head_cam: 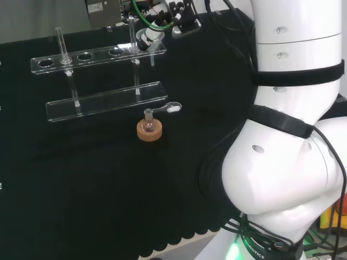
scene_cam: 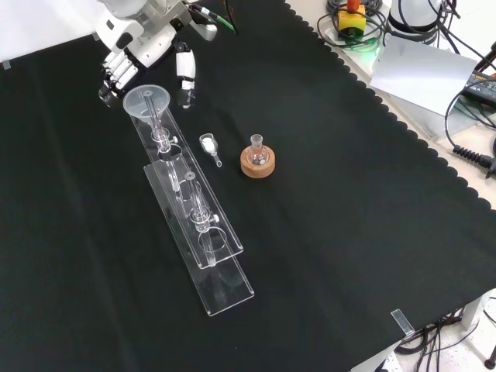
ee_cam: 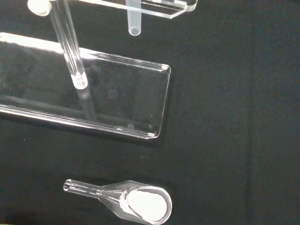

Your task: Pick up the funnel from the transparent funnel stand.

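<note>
A clear funnel (scene_cam: 147, 101) sits in the end hole of the transparent funnel stand (scene_cam: 203, 232), its stem hanging down through the upper rail. In the head view the funnel (head_cam: 147, 42) is at the right end of the stand's upper rail (head_cam: 81, 58). The black and white hand (scene_cam: 147, 48) hovers just beyond the funnel in the front view. Its fingers (scene_cam: 116, 74) hang to one side of the rim and the thumb (scene_cam: 184, 74) to the other, relaxed and apart from the glass. The wrist view looks down on the funnel stem (ee_cam: 134, 21) and the stand's base plate (ee_cam: 117, 101).
A small round flask on a cork ring (scene_cam: 256, 161) stands right of the stand in the front view. A clear scoop with white powder (scene_cam: 209, 145) lies between them, also close in the wrist view as the scoop (ee_cam: 140, 205). A second glass piece (scene_cam: 198, 203) sits mid-stand.
</note>
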Tool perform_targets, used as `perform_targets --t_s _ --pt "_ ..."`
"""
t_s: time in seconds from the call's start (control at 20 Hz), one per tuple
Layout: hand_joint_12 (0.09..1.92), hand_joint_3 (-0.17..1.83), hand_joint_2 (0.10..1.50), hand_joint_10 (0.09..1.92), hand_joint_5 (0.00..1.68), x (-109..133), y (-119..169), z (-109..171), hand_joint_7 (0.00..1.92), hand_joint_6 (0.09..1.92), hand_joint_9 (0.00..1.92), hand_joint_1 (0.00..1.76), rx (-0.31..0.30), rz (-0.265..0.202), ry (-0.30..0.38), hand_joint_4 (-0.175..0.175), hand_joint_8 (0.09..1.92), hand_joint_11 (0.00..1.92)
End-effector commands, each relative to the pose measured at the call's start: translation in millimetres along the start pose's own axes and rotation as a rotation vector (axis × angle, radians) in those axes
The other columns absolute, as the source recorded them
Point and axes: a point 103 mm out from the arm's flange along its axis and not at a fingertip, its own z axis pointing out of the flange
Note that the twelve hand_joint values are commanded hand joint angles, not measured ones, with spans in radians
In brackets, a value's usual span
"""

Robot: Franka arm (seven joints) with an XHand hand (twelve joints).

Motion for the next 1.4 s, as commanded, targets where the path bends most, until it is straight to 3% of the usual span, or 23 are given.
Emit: perform_targets --t_s 0.05,0.85,1.05,1.4 --pt "1.54 0.08 0.77 0.73 0.0 6 3 1 0.02 0.09 0.0 0.4 0.007 0.002 -0.055 -0.03 0.09 0.03" --pt "1.52 0.07 0.79 0.89 0.0 9 15 -9 0.08 0.09 0.07 0.45 0.052 0.013 -0.14 -0.034 0.09 0.06" --pt "1.51 0.05 0.8 0.86 0.0 8 13 -12 0.02 0.09 0.15 0.46 0.07 0.006 -0.153 -0.035 0.41 0.09" --pt "1.5 0.06 0.81 0.86 0.02 7 10 -14 0.0 0.09 0.17 0.53 0.091 0.002 -0.173 -0.034 0.52 0.11"
